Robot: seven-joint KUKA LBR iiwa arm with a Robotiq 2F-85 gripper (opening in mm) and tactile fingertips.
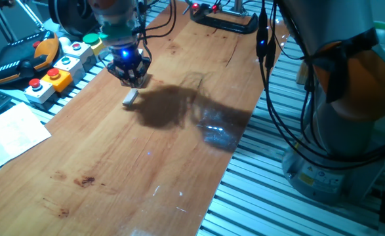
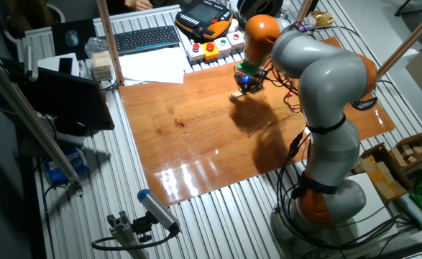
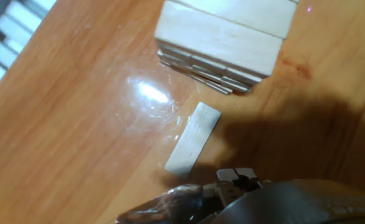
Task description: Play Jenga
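The Jenga tower of pale, unpainted wooden blocks (image 3: 222, 40) is standing on the long reddish-brown wooden board (image 1: 146, 164), though only the hand view is showing it plainly: flat blocks lying side by side on top, with the thin edges of lower layers peeking out beneath. Just beside the tower, a single loose pale wooden block (image 3: 193, 138) is lying flat on the board, apart from the stack and angled toward it; the same small pale block (image 1: 130, 98) is showing in one fixed view, and faintly in the other (image 2: 236, 96). The black two-finger gripper (image 1: 129, 73) with its blue light is hanging directly over the spot by that loose block, nearly above it, and in the other fixed view the gripper (image 2: 249, 81) is covering the tower from sight. Its fingers are closed; nothing is visibly held between them, and the loose block is resting on the board on its own. The big grey-and-orange jointed robot arm (image 2: 318, 86) is reaching across from beside the board. Beyond the tower, off the board's edge, grey button boxes with red, green and yellow buttons (image 1: 54, 72) are sitting in a row.
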